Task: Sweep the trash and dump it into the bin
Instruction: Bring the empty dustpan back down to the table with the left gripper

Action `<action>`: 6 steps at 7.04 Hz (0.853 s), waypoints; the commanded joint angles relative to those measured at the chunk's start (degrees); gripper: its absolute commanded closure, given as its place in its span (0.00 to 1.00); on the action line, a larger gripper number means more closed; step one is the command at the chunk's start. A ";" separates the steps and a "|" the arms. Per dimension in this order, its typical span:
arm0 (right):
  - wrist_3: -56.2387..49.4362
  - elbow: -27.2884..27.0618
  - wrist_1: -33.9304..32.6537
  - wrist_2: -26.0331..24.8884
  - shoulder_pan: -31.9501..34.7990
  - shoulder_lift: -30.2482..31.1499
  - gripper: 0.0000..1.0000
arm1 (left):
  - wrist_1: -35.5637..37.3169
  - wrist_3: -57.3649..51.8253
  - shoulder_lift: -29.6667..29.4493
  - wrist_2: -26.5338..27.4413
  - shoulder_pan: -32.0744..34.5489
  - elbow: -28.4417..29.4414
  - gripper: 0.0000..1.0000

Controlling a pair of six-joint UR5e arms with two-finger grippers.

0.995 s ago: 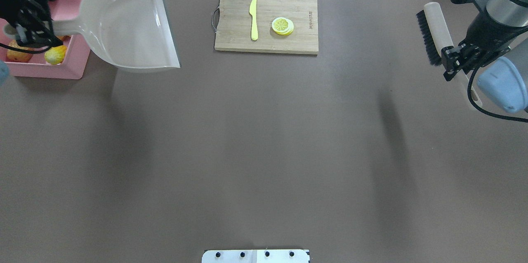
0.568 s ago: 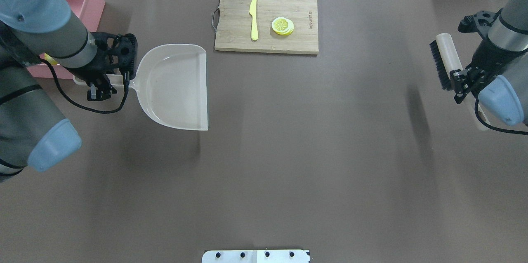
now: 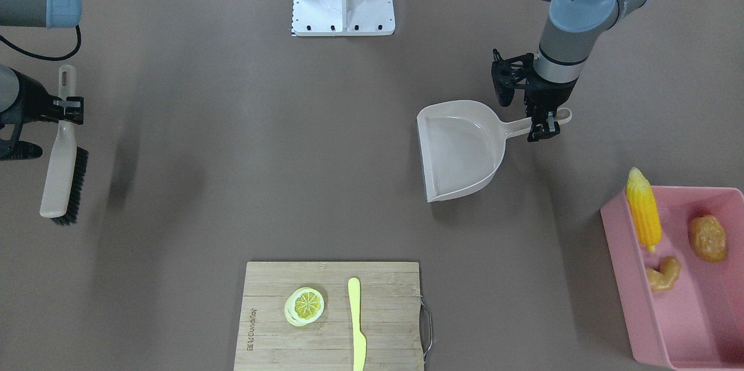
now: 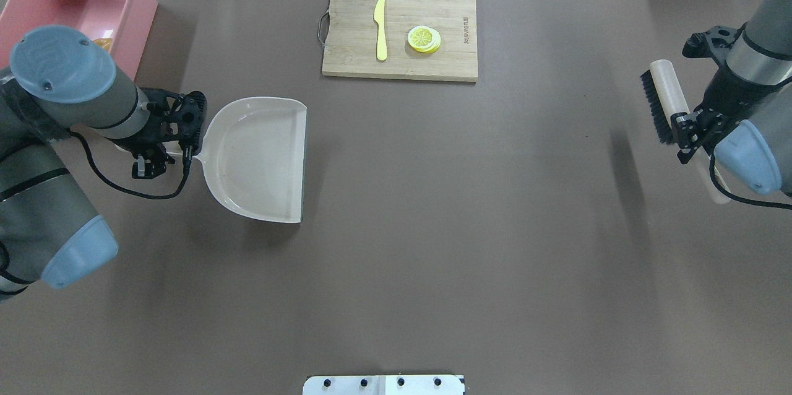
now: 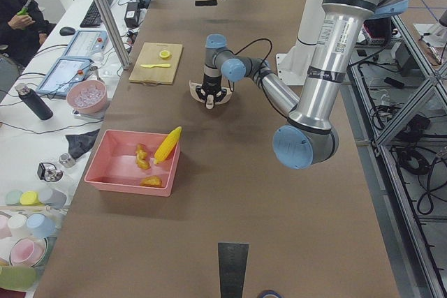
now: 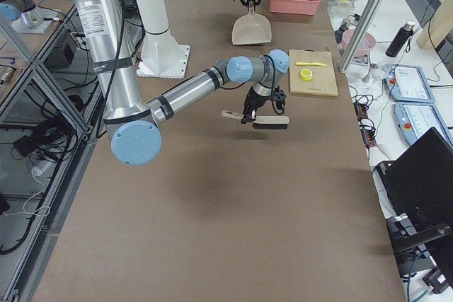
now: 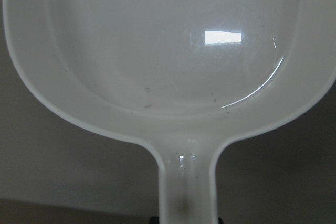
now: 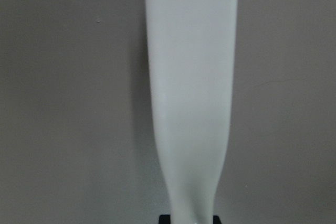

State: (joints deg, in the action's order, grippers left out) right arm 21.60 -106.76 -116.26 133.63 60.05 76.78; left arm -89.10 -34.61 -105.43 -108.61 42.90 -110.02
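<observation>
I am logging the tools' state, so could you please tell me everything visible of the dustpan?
The dustpan is beige, glossy plastic: a shallow, rounded pan with a straight open lip and a short handle. It is empty. The left end effector grips the handle; the lip faces the middle of the table. Whether it rests on the table is unclear.

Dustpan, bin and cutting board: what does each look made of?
Dustpan: probably plastic, beige, smooth and glossy; a sharp bright reflection shows in its pan.
Bin: likely moulded plastic, pink, even-coloured, with plain walls.
Cutting board: wood or bamboo, matte; parallel strip grain shows, with a metal-looking wire handle.
</observation>
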 commanded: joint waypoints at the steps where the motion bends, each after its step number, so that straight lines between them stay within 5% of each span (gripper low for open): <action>1: -0.07 0.06 0.68 0.40 -1.42 -0.14 1.00 | -2.29 0.42 -0.03 -0.29 -0.80 1.64 0.01; 3: -0.07 -0.12 1.39 1.62 -2.73 0.30 1.00 | -11.59 0.77 0.40 -3.61 -0.80 4.18 0.01; 6: -0.16 3.81 3.74 1.72 -5.29 0.91 1.00 | -11.80 0.95 -0.12 -3.19 -1.15 4.99 0.01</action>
State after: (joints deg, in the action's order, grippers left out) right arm 21.47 -105.21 -114.28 135.30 55.47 77.64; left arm -100.68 -33.80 -105.43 -111.98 41.96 -105.26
